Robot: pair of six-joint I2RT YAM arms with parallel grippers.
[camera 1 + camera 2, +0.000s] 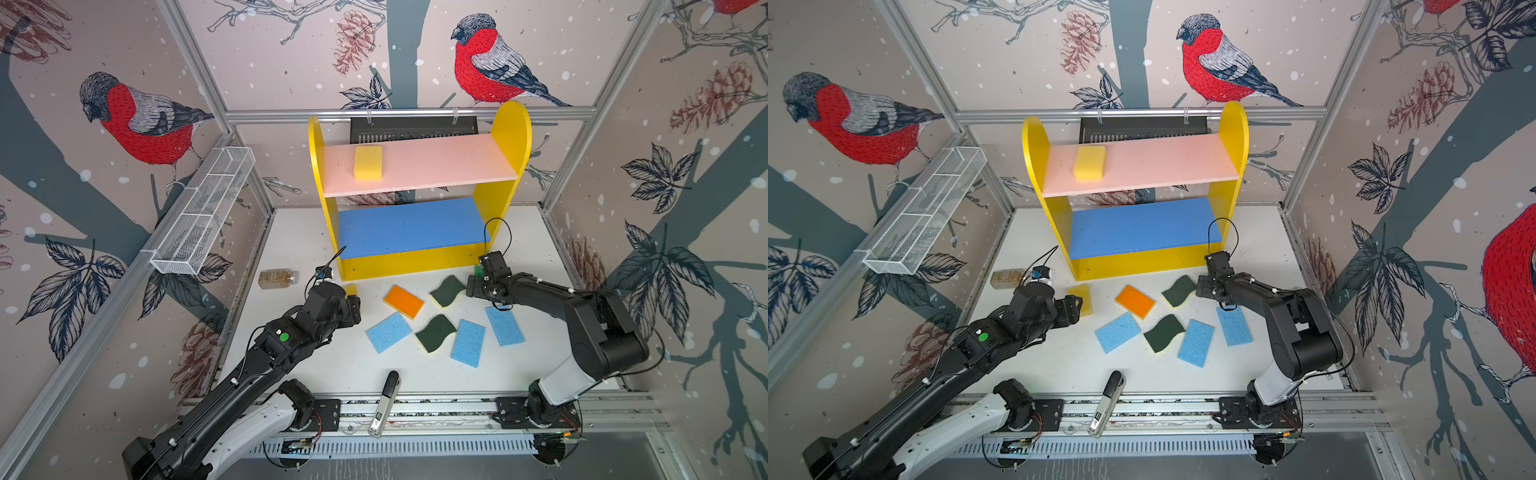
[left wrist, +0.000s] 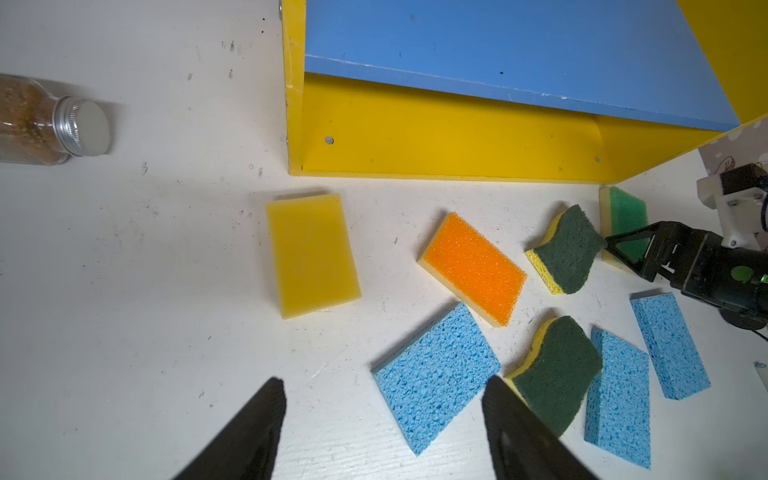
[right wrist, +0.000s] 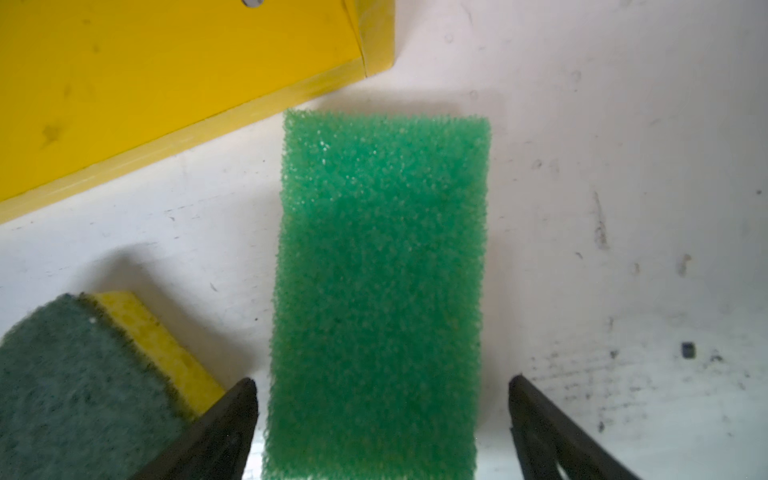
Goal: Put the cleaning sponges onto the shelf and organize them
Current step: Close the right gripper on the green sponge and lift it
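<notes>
Brownish bottle [image 1: 277,278] on its side, white wire basket [image 1: 203,216]

- The left gripper [image 2: 384,386] holds its two dark fingers [image 2: 257,424] spread wide apart, with the tips pointing forward and down.
- Behind this pincer, the left arm [image 1: 257,365] runs back as one long straight forearm. Far behind the pincer it folds and comes forward again to its base.
- The right gripper [image 3: 381,381] also has its jaws parted wide, with the tips aimed downward.
- Behind that pincer, the right arm [image 1: 552,295] goes back almost level, then bends sharply down at the elbow [image 1: 611,345].
- The two pincers are well apart.
</notes>
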